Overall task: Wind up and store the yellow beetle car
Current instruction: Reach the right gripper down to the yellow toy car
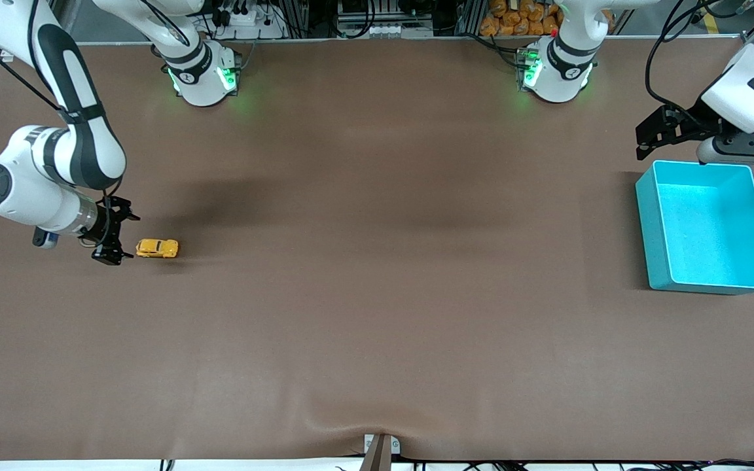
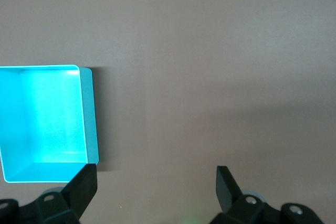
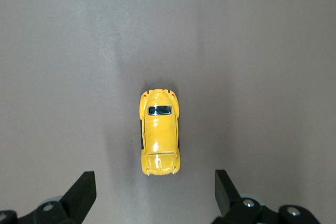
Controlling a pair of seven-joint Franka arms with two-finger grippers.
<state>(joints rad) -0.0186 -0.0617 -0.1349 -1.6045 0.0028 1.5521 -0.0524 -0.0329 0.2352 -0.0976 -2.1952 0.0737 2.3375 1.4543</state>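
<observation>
Right arm comes in from the edge of the front view, its upper links cut off by the frame; right gripper point(image 1: 114, 239) hangs low just beside the yellow beetle car point(image 1: 158, 248), fingers spread apart with nothing between them, not touching the toy; car sits on its wheels on the brown table point(image 1: 377, 294), toward the right arm's end, well apart from the bin; in the right wrist view the car point(image 3: 159, 139) lies lengthwise between and ahead of the two fingertips point(image 3: 83, 195), one dark window showing on its roofline, wheels mostly hidden under the body, any winding part not visible; middle of the table bare cloth with a small wrinkle at the edge nearest the front camera; teal bin point(image 1: 707, 226) stands toward the left arm's end, open top, inside clearly visible, its floor plain and empty; left gripper point(image 1: 668, 131) hovers over the table just beside the bin's rim, fingers wide apart and holding nothing, arm mostly cut off by the frame and waiting; left wrist view shows the bin point(image 2: 89, 114) only in part, one side cropped.
</observation>
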